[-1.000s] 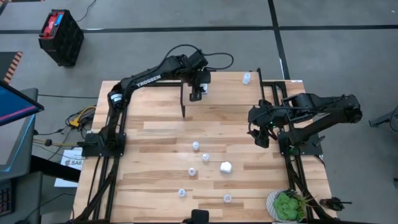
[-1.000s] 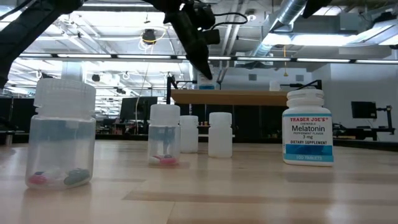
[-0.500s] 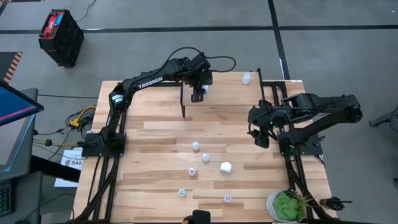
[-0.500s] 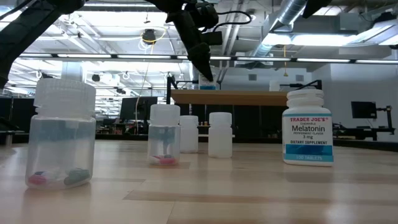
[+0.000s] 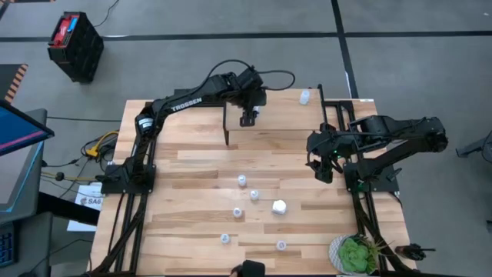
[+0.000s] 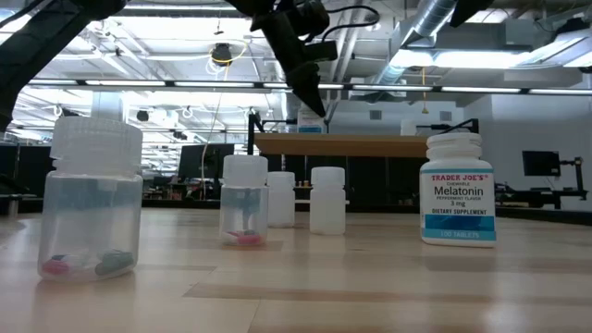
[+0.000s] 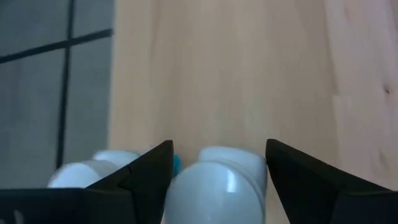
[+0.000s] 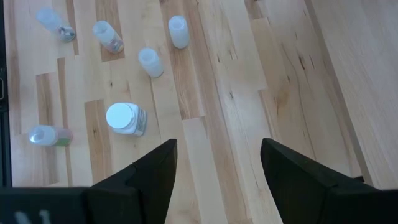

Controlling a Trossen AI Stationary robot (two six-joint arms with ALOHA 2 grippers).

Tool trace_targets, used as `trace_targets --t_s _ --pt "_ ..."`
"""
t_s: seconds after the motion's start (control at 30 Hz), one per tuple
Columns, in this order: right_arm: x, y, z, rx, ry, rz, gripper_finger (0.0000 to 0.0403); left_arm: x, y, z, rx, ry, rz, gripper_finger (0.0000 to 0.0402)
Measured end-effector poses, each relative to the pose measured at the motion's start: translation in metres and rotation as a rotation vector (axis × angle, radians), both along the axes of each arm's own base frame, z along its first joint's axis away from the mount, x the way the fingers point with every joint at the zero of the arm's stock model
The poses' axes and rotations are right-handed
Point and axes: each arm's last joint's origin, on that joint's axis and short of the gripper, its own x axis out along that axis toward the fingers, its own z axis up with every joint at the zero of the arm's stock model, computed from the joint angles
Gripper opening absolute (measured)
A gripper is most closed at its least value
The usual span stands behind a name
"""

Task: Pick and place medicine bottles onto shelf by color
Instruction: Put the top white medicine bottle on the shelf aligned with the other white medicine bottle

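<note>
The left gripper (image 5: 247,119) is being held over the shelf (image 5: 277,115), its fingers spread to either side of a pale bottle (image 7: 217,183) standing on the shelf top, with a second bottle (image 7: 93,171) just beside it. The right gripper (image 5: 326,171) is being kept open above the table (image 5: 192,223). Six medicine bottles (image 5: 279,206) are being left on the table.
</note>
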Motion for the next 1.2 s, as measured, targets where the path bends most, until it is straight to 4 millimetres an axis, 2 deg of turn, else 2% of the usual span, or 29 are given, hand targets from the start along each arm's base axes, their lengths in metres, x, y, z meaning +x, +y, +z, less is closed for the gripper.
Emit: trace_targets --t_s 0.23,0.4,0.6,0.77,1.0,1.1,1.2 --pt "0.000 0.000 0.000 0.000 0.000 0.000 0.0254 0.003 0.002 0.005 0.056 -0.041 0.006 0.0243" --pt "0.000 0.000 0.000 0.001 0.000 0.001 0.0254 0.003 -0.004 0.008 0.059 -0.038 -0.011 0.0243" --pt "0.000 0.000 0.000 0.000 0.005 0.001 0.0254 -0.001 -0.019 0.021 0.113 -0.023 -0.026 0.0243" --pt "-0.001 0.000 0.000 0.000 0.009 0.001 0.0254 -0.009 -0.039 0.036 0.110 -0.013 -0.062 0.0243" --pt "-0.002 0.000 -0.001 -0.003 0.024 0.001 0.0254 -0.020 -0.059 0.024 -0.090 0.126 -0.159 0.0240" --pt "-0.002 0.000 -0.001 -0.003 0.024 0.001 0.0254 -0.018 -0.058 0.017 -0.096 0.154 -0.142 0.0234" --pt "-0.002 0.000 -0.001 -0.003 0.023 0.001 0.0254 -0.018 -0.053 0.018 -0.077 0.143 -0.123 0.0229"
